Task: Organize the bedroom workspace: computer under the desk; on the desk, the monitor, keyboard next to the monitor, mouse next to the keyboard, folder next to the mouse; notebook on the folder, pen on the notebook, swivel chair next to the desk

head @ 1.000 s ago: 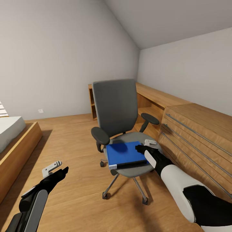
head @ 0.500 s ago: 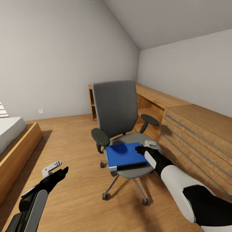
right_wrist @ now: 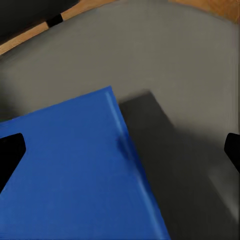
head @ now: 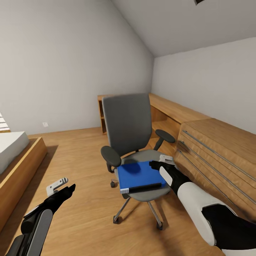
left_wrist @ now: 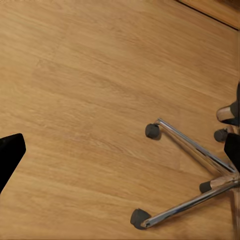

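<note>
- Oak plank floor [head: 81, 167] filled the attic bedroom, under pale grey walls [head: 53, 64] and a sloped grey ceiling [head: 185, 21].
- Light-wood drawer chest [head: 217, 149] stood at the right, with a low wooden shelf unit [head: 167, 113] running behind it to the corner; a bed [head: 10, 156] in a wooden frame was cut off at the left edge.
- Swivel chair [head: 128, 124] stood mid-floor, just beside the chest, its back upright; its chrome base [left_wrist: 195, 170] with casters showed partly in the left wrist view, cut off at the frame edge.
- Folder [head: 140, 176] lay flat on the chair seat [right_wrist: 165, 65], its black edge toward the camera; in the right wrist view its blue cover [right_wrist: 70, 170] ran out of frame.
- Right gripper [head: 158, 161] hung over the folder's far right corner with jaws spread; contact with the folder could not be made out.
- Right fingertips [right_wrist: 10, 155] appeared only as dark shapes at opposite frame edges, well apart.
- Left gripper [head: 62, 186] hovered over bare floor, well apart from the chair, jaws spread; one fingertip [left_wrist: 10, 155] was cut off at the frame edge.
</note>
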Controlling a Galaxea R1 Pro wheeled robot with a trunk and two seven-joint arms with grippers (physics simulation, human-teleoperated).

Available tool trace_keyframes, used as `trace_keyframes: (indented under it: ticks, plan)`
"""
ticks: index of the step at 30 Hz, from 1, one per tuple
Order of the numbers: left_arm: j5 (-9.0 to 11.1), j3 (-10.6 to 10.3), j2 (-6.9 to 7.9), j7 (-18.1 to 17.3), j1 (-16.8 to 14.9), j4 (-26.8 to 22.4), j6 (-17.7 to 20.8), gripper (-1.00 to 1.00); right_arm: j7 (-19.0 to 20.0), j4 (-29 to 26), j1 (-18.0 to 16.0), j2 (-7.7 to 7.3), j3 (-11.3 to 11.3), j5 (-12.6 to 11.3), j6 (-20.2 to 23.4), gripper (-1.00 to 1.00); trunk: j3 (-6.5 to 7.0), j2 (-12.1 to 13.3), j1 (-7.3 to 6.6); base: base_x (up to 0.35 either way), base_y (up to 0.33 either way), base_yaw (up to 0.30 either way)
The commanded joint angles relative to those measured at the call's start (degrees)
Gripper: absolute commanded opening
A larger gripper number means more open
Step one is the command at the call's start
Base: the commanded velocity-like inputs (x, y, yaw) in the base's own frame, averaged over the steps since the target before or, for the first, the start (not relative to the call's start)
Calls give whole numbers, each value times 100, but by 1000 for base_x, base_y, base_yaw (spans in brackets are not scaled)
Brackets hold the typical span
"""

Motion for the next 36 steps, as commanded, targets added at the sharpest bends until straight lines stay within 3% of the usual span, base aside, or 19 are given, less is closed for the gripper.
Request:
trace_keyframes:
  ticks: [1, 7, 12, 17, 20, 25, 36]
  plan:
    - [61, -2, 2, 49, -3, -7, 20, 100, -46, -63, -2, -7, 44, -51, 27, 100, 13, 39, -23, 0, 0, 0]
    - [60, -2, 2, 49, -3, -7, 20, 100, -46, -185, -2, -10, 40, -56, 20, 100, 120, 280, -155, 0, 0, 0]
    - [66, -2, 2, 49, -3, -7, 20, 100, -49, -378, 8, -14, 40, -57, 19, 100, 120, 280, -155, 0, 0, 0]
    - [63, -2, 2, 49, -3, -7, 20, 100, -72, -1013, 180, -25, 41, -32, 26, 100, 120, 280, -155, 0, 0, 0]
    - [61, -2, 2, 49, -3, -7, 20, 100, -85, -1804, 568, -23, 44, 272, 33, 100, 120, 280, -155, 0, 0, 0]
    - [61, -2, 2, 49, -3, -7, 20, 100, -85, -2400, 836, -20, 36, 353, 60, 100, 120, 280, -155, 0, 0, -5]
    - [53, -2, 2, 49, -3, -7, 15, 100, -90, -2479, 894, -10, 47, 387, 85, 100, 120, 280, -155, 58, 0, -10]
